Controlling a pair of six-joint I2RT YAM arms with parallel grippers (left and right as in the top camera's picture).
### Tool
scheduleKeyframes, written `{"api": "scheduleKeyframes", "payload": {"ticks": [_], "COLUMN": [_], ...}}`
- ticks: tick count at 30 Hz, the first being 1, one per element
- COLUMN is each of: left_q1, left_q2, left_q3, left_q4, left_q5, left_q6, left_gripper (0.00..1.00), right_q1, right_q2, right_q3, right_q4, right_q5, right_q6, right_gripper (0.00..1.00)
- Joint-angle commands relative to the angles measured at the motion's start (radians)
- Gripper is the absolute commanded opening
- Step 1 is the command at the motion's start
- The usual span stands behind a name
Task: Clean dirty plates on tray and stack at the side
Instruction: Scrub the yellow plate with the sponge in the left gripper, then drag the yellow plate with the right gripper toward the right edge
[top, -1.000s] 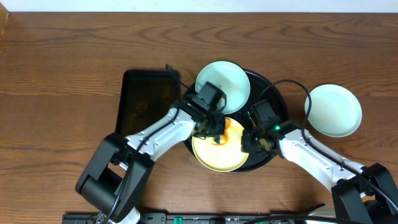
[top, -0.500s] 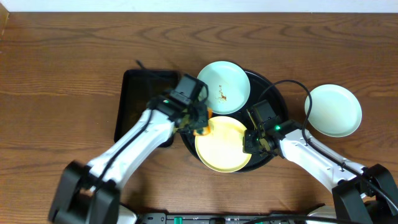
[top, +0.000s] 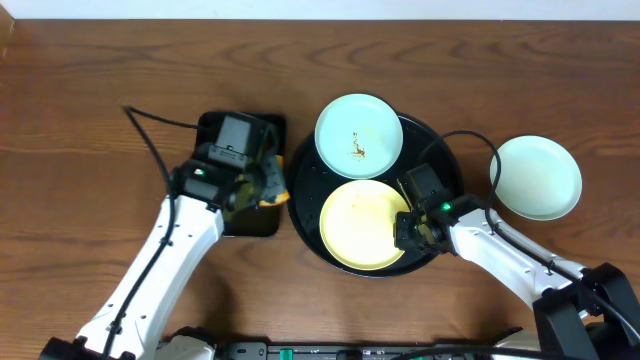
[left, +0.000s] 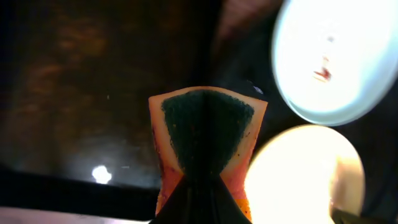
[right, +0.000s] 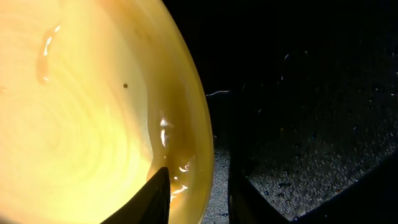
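Note:
The round black tray (top: 446, 152) holds two plates. A mint plate (top: 358, 135) with a brown smear sits at its back and also shows in the left wrist view (left: 329, 62). A pale yellow plate (top: 360, 225) lies at its front. A second mint plate (top: 535, 177) rests on the table to the right of the tray. My left gripper (top: 266, 186) is shut on an orange sponge (left: 208, 143) with a dark green face, over the right edge of the rectangular tray. My right gripper (top: 405, 230) straddles the yellow plate's right rim (right: 186, 124), one finger inside and one outside.
A smaller black rectangular tray (top: 215, 135) lies left of the round tray, under my left gripper. Cables run from both arms across the wooden table (top: 100, 90). The round tray's floor (right: 311, 93) is wet and speckled.
My left arm has swung left with the sponge, off the yellow plate to above the rectangular tray. The yellow plate is now uncovered and sits slightly further right. The right arm has stayed put.

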Motion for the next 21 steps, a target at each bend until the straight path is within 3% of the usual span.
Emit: {"api": "scheduleKeyframes", "payload": {"ticks": [1,6,14,21], "left_q1": [0.033,0.037,0.037,0.037], "left_q2": [-0.006,-0.006,-0.006,-0.006], "left_q3": [-0.004,-0.004,-0.004,-0.004], "left_q4": [-0.013,-0.017,-0.02,-0.02], "left_q5": [-0.026,-0.026,-0.026,-0.026], "left_q6": [0.002,0.021,0.021,0.029], "left_gripper": [0.07,0.07,0.08,0.08], "right_q1": [-0.019,-0.016,-0.017,-0.016], "right_q2": [0.014,0.014,-0.005,-0.161], "right_q3": [-0.016,-0.016,-0.013,0.049], "right_q4": [-0.006,-0.002,-0.006,-0.037], "right_q5": [0.022,0.022,0.061,0.177], "right_q6": [-0.001,-0.001,-0.02,-0.137], "right_gripper": [0.26,0.01,0.01,0.01]}}
